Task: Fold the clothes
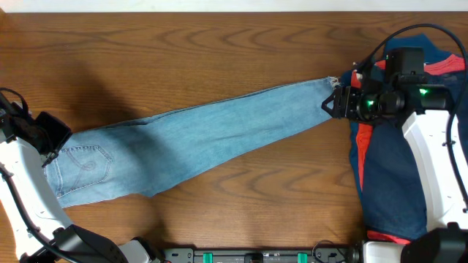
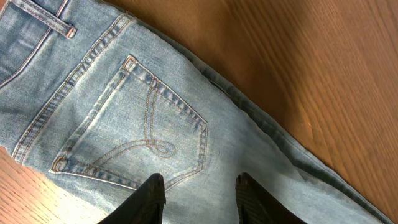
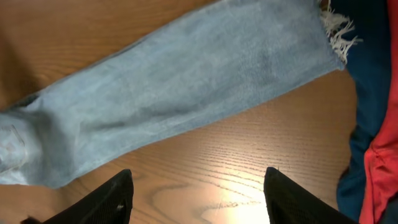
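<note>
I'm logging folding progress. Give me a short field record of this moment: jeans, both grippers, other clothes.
jeans: light-blue, stretched diagonally across the table, waist left, frayed hem right
left gripper: open above the back pocket, holding nothing
right gripper: open over bare table near the hem, holding nothing
other clothes: navy garment and red cloth at the right

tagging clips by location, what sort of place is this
Likely a robot lab workbench: a wooden table, left arm and right arm at its ends, jeans laid out beside a pile of garments.
</note>
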Controlling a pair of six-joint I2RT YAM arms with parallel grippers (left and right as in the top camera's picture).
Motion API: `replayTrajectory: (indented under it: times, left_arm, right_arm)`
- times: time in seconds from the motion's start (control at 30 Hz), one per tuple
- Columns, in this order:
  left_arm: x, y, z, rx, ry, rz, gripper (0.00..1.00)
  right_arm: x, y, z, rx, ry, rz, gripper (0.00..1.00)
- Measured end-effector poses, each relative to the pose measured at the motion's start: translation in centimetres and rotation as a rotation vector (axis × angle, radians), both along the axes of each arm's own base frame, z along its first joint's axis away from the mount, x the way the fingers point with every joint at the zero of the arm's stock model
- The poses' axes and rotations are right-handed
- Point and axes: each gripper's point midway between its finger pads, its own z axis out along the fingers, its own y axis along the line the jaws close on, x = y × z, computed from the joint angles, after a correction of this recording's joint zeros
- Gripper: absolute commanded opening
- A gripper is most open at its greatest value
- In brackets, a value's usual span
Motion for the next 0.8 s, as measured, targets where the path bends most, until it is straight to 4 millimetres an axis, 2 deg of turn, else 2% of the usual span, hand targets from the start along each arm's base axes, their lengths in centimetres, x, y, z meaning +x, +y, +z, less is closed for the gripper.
replayTrajectory:
  times: [0.27,0.53,0.8]
  left_arm:
    - [0.0,0.0,0.0,0.001,0.001,-0.002,0.41]
    - [0.0,0.0,0.0,0.001,0.001,-0.002,0.41]
    - [0.0,0.0,0.0,0.002,0.001,-0.005,0.46]
  right_arm:
    - [0.3,0.0,-1.8,-0.001,0.052,0.006,0.66]
    - [0.4,0.0,-1.7,-0.001,0.046,0.006,0.67]
    - [2.2,0.3,-1.4,-0.013,-0.040,0.038,0.69]
